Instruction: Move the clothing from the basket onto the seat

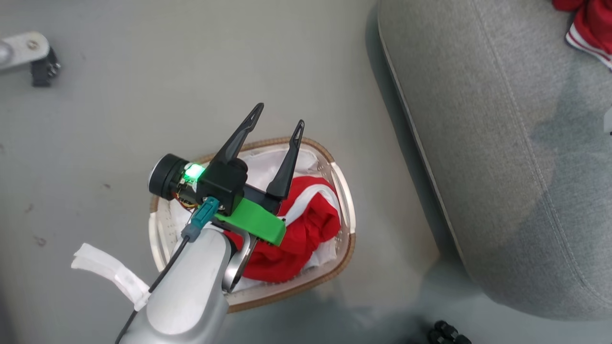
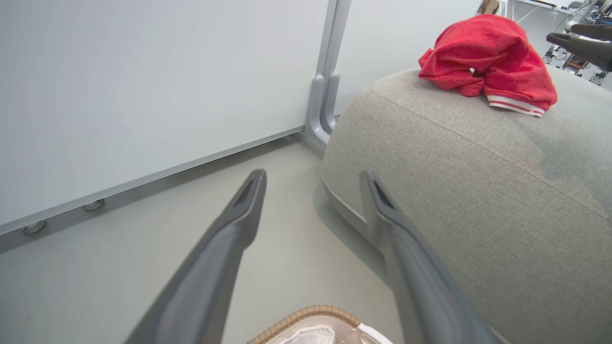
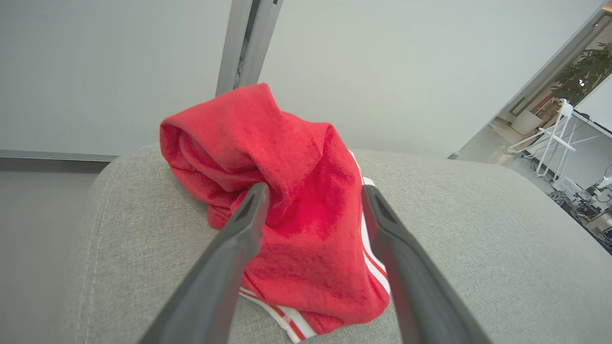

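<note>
On the far left, over bare grey floor point(image 1: 143, 95), a metal bracket with a dark wheel point(image 1: 33, 55) sits well apart from everything else. Moving right, my left forearm reaches up over the basket point(image 1: 347, 205), and my left jaws stand wide with nothing between them; their dark fingers point(image 1: 237, 138) hang above the basket's far rim and its white lining point(image 1: 267, 165). Below them a crumpled red garment point(image 1: 311, 224) with a white band lies inside the basket, on the side nearer the seat. From my left wrist, the same spread fingers point(image 2: 224, 248) point over the floor toward a pale wall panel point(image 2: 143, 86) and its grey post point(image 2: 330, 71), with the basket's woven rim point(image 2: 306, 313) just under them.

Right of the basket, on the floor beside it but not touching, is the seat point(image 1: 502, 157), a big grey cushion point(image 2: 478, 191). At its far right corner lies a second red garment point(image 1: 590, 19), bunched up with a striped hem point(image 2: 483, 57).

My right jaws are wide too and hold nothing: their fingers point(image 3: 224, 267) straddle that garment point(image 3: 306, 205) as it rests on the seat point(image 3: 478, 229). From my left wrist, those fingers point(image 2: 581, 47) show just beside it.
</note>
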Robot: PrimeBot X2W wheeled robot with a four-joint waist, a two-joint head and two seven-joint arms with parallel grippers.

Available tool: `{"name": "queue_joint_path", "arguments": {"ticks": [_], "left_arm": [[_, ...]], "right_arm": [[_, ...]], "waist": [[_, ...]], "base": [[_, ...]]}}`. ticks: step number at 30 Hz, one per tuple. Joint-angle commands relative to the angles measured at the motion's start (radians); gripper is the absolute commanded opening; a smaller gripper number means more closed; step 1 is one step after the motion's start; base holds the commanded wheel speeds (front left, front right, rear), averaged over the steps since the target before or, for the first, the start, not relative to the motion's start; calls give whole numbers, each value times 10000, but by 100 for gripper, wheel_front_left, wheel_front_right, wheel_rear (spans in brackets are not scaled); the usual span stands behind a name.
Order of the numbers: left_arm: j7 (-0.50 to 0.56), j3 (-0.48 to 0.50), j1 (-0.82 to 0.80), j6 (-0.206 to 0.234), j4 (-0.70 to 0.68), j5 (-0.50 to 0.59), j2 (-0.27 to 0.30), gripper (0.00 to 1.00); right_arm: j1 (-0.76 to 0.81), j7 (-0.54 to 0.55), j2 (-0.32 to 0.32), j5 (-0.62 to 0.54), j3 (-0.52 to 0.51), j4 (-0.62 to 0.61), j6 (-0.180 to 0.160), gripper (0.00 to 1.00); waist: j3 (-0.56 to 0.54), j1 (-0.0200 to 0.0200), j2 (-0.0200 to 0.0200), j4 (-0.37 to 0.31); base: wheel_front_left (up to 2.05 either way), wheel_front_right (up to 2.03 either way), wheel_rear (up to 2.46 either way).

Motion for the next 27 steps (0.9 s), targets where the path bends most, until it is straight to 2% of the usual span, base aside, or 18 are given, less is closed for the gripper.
{"name": "queue_joint_path", "arguments": {"ticks": [1,4,9,16,22,27], "left_arm": [[-5,102,244,-14,66,-127,-69,100],[-5,298,447,-13,116,-285,-140,100],[-5,727,753,78,330,-507,-211,100],[-5,1553,1162,295,444,-819,-214,100],[-5,2397,1841,480,551,-909,-216,100],[-5,3075,2518,452,652,-897,-218,100]], "right_arm": [[228,-3,-91,-73,104,-41,-14,100],[286,-5,-149,7,371,-61,-14,100],[256,-4,246,209,787,189,-14,100],[514,-4,1112,528,1793,403,-14,100],[1401,-3,1729,867,2626,137,-14,100],[2483,-4,2101,1142,2736,-460,-14,100]], "waist": [[-1047,-1,-1,534],[-1585,-1,-1,831],[-2567,-1,-1,1274],[-3505,-1,-1,1758],[-4038,-1,-1,2067],[-4380,-1,-1,2202]], "base": [[0,0,0],[0,0,0],[0,0,0],[0,0,0],[0,0,0],[0,0,0]]}}
